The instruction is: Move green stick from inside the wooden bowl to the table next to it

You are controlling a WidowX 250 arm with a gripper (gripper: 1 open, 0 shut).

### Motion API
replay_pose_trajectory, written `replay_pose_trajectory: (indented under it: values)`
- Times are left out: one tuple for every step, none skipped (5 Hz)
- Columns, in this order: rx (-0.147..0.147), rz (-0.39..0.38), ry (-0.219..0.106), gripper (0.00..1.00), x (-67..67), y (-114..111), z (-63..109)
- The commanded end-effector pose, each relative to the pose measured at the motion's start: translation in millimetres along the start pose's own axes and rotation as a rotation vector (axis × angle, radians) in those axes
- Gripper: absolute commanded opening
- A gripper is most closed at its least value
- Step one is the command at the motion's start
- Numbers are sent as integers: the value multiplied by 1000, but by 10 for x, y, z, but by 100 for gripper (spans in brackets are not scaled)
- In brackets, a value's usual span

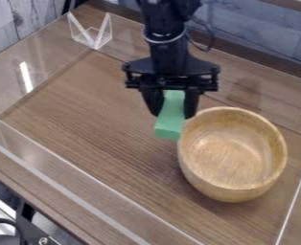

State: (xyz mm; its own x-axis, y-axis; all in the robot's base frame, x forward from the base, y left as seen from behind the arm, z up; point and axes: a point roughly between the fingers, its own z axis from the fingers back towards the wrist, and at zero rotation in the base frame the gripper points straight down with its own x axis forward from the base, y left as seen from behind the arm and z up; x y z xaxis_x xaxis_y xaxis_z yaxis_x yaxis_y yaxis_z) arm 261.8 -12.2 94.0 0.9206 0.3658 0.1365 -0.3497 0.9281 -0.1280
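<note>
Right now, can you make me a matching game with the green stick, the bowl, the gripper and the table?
1. green stick
2. wooden bowl
3. gripper
4. table

A. round and light tan
B. brown, under the bowl
C. held up beside the bowl's far left rim
D. black, closed on something green

Right pairs: 1-C, 2-A, 3-D, 4-B

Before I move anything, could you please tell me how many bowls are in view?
1: the bowl stands on the table, to the right of the green stick in the picture. The arm may hide others behind it.
</note>
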Motion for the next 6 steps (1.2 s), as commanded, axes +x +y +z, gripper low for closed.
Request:
replay_pose_trajectory:
  values:
    - [6, 52, -51, 0, 182, 103, 24]
    - [3, -2, -50, 0, 245, 133, -113]
    - [-2, -58, -47, 0, 273, 111, -236]
    - [-7, -116, -41, 0, 280, 72, -363]
    - [2, -81, -45, 0, 222, 145, -464]
    - [10, -47, -49, 0, 161, 216, -558]
